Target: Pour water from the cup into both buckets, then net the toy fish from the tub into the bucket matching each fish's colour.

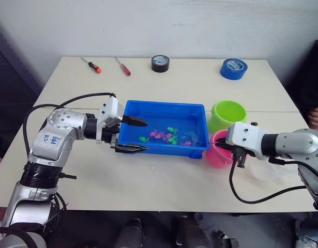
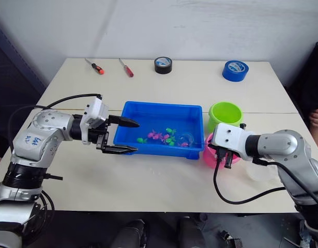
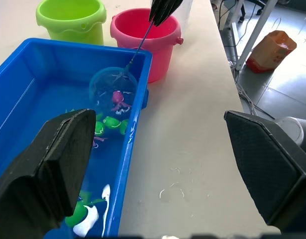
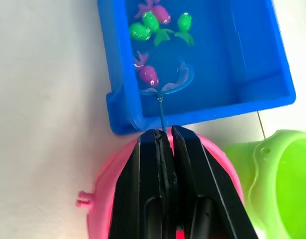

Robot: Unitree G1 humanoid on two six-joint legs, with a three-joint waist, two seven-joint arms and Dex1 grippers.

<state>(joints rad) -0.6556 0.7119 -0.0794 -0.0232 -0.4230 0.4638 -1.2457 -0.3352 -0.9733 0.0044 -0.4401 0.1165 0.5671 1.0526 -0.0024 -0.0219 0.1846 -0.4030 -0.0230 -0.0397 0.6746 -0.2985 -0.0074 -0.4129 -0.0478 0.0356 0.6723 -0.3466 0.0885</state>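
Net is in the tub, hoop down in the water at the end nearest the pink bucket, with a pink fish at the hoop's rim; I can't tell whether the fish is inside the mesh or just against it. Right gripper has its two fingers pressed together on the thin net handle, and it hangs above the pink bucket's mouth. Green bucket stands just behind the pink one, both just beside the tub's right end. More fish, green and pink, sit in a loose cluster mid-tub, near the front wall. Left gripper is at the tub's left end with fingers spread wide and holding nothing, one finger over the tub's inside, the other in front of its front wall. I see a clear cup on the table on the right, mostly hidden behind the right arm. Far edge of the table has two screwdrivers, a black tape roll and a blue tape roll, well apart from the tub.
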